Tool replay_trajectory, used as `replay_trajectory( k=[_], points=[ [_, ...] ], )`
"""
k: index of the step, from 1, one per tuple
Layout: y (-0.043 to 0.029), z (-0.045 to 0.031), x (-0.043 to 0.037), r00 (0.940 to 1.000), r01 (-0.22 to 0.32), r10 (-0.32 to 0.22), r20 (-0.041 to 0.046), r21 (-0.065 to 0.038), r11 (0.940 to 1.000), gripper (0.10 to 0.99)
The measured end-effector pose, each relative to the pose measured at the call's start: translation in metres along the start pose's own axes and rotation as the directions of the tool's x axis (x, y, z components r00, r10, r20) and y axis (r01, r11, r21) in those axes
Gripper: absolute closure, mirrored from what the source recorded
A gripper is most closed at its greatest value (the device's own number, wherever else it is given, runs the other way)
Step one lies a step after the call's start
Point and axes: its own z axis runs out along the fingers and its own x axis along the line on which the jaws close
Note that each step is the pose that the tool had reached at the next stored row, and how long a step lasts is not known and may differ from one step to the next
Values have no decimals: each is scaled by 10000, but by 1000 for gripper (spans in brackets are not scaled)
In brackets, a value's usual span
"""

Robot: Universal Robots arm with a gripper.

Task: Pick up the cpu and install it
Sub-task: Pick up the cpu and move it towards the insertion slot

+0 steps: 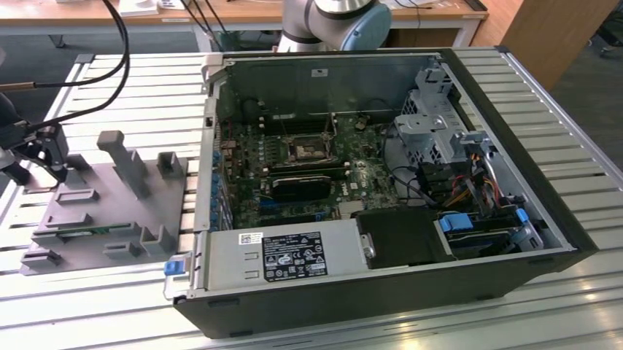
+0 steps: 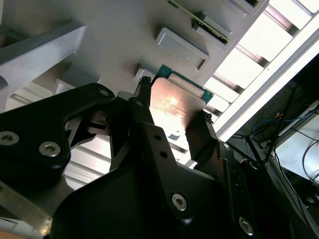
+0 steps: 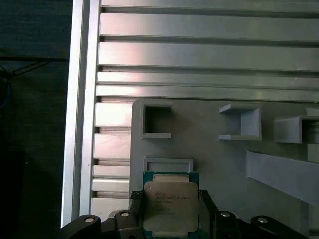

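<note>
- Gripper (image 3: pixel 171 211): 2 black fingers (image 3: pixel 136 209) flank the cpu (image 3: pixel 171 204), each pressed against 1 of its opposite edges. I judge it clamped on the chip.
- In both wrist views the cpu lies flat, silver lid up, with a thin green border showing around the lid.
- Place: at the grey fixture (image 1: pixel 107 211), on the exterior view's left and well apart from the open computer case (image 1: pixel 545 219). The chip sits just beside a shallow rectangular recess (image 3: pixel 168 164). It is lifted clear of the fixture.
- The socket (image 1: pixel 309 149) lies deep in the case, near its middle.
- Handling, as a judgement: light, thin and rigid, so no flex under the pinch. The smooth metal lid likely offers little friction, so the edge hold on the green board is the sound one. The underside contacts are probably delicate, so keep it level and squeeze gently, since a tilt could let it slip between the pads.
</note>
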Motion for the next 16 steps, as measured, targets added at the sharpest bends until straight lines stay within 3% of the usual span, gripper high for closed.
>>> replay_trajectory(
  k=[16],
  points=[
    [14, -42, 0, 10000, 0, 0, 0, 0, 10000, 553]
  ],
)
